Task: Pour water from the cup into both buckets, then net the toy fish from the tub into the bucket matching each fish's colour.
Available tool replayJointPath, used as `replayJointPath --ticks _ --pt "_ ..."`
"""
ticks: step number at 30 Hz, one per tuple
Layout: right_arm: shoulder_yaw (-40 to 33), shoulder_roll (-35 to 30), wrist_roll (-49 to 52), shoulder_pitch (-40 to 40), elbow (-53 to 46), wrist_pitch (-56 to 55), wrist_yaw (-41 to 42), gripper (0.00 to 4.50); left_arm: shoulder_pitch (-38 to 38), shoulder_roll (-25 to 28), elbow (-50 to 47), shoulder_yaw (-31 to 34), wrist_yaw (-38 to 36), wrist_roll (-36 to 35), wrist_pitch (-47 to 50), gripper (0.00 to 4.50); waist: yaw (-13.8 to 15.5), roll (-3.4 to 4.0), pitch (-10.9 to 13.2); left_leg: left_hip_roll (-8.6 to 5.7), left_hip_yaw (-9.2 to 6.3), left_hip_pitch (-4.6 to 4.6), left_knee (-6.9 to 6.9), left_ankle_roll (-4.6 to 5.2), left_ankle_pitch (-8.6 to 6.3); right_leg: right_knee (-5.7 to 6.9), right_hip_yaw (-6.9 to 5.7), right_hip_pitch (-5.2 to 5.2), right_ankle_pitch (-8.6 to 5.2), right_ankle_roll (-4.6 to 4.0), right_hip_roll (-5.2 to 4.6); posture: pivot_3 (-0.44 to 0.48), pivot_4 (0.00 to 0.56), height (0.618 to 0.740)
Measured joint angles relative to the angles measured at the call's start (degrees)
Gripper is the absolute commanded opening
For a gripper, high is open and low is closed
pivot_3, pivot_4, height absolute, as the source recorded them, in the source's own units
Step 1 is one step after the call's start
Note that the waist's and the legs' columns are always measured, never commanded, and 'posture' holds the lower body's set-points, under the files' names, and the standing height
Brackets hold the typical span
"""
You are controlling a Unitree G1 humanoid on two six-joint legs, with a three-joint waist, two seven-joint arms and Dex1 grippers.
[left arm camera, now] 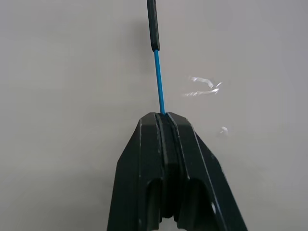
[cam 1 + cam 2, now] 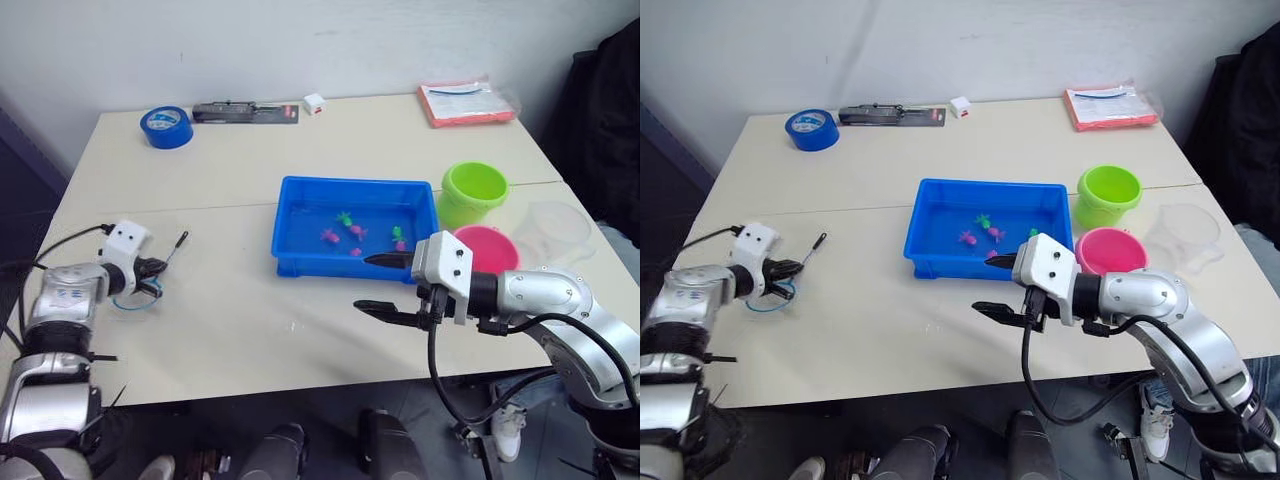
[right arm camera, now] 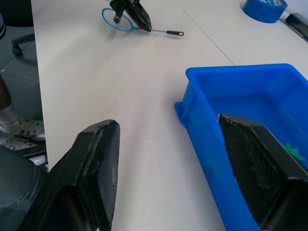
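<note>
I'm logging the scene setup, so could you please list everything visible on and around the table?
tub: one, blue, table centre.
toy fish: several, pink and green, in the tub.
buckets: two, green bucket and pink bucket, robot's right of the tub.
cup: one, clear, beside the buckets.
net: one, blue rim, black handle tip, held up near the table's left edge.
tape roll: one, blue, far left.
black tool pack: one, far edge.
red-edged packet: one, far right.
left tool: shut on the net.
right tool: open, at the tub's near edge.
</note>
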Motion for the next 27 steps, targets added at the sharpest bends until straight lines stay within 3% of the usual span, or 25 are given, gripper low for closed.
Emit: replayJointPath --ticks 6,12,17,27 --pt "0.5 0.6 0.9 -0.6 1.5 0.8 0.8 4.50 4.6 2.0 -26.7 0.8 -10.0 -7.9 4.9 0.03 0.6 0.01 0.0 0.00 0.01 -0.01 0.04 0.09 -0.07 -0.09 -0.01 0.05 0.01 -0.01 0.00 0.000 0.150 0.740" --pt "1.3 0.3 1.3 -2.1 2.5 4.3 1.1 4.50 2.2 -0.3 -40.5 -2.9 -16.1 -15.4 11.9 0.03 0.4 0.03 0.0 0.28 0.09 0.02 0.05 -0.08 -0.17 -0.14 0.07 0.04 0.04 -0.07 0.39 0.000 0.150 0.740" --pt "1.4 0.3 2.5 -4.5 3.2 8.8 1.0 4.50 0.8 -1.7 -46.2 -8.8 -21.4 -17.0 11.0 0.03 0.2 0.04 0.0 0.54 0.17 0.03 0.03 -0.22 -0.25 -0.26 0.08 0.02 0.10 -0.19 0.56 0.000 0.150 0.740" --pt "3.6 1.1 4.5 -7.3 4.5 13.9 1.5 4.50 -3.4 -6.5 -43.1 -15.3 -26.7 -15.1 4.1 0.03 0.5 0.06 0.0 0.58 0.20 0.02 0.04 -0.21 -0.28 -0.35 0.07 0.02 0.11 -0.24 0.61 0.000 0.150 0.740"
